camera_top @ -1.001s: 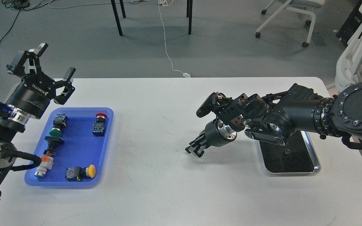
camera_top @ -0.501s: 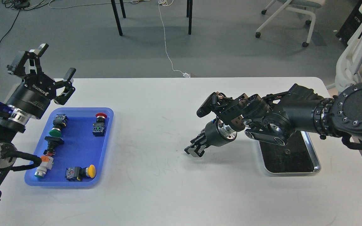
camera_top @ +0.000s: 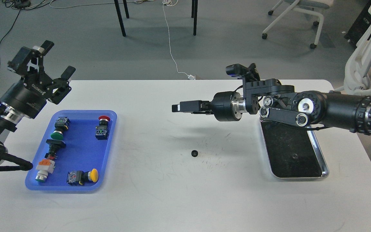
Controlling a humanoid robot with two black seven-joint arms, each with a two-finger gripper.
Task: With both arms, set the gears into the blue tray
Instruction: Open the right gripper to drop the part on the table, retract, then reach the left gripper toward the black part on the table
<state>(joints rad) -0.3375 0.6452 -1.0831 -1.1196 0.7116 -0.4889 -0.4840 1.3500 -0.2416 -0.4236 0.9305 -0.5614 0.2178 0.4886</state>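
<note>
One small black gear point(camera_top: 194, 153) lies loose on the white table, mid-right. Another gear point(camera_top: 293, 156) rests on the black liner of the silver tray point(camera_top: 324, 167). The blue tray point(camera_top: 79, 151) sits at the left and holds several coloured push-button switches; I see no gear in it. My right gripper point(camera_top: 180, 107) hovers well above the table, pointing left, up and left of the loose gear. Its fingers overlap side-on, so I cannot tell their state. My left gripper point(camera_top: 57, 58) is open and empty, raised past the blue tray's far-left corner.
The right arm's forearm point(camera_top: 333, 109) crosses above the far end of the silver tray. Chairs and table legs stand on the floor beyond the table's far edge. White tabletop lies between the two trays.
My right gripper rose from the table and swung level, pointing left; a gear now lies where it had been. The left gripper shifted slightly up and back.
</note>
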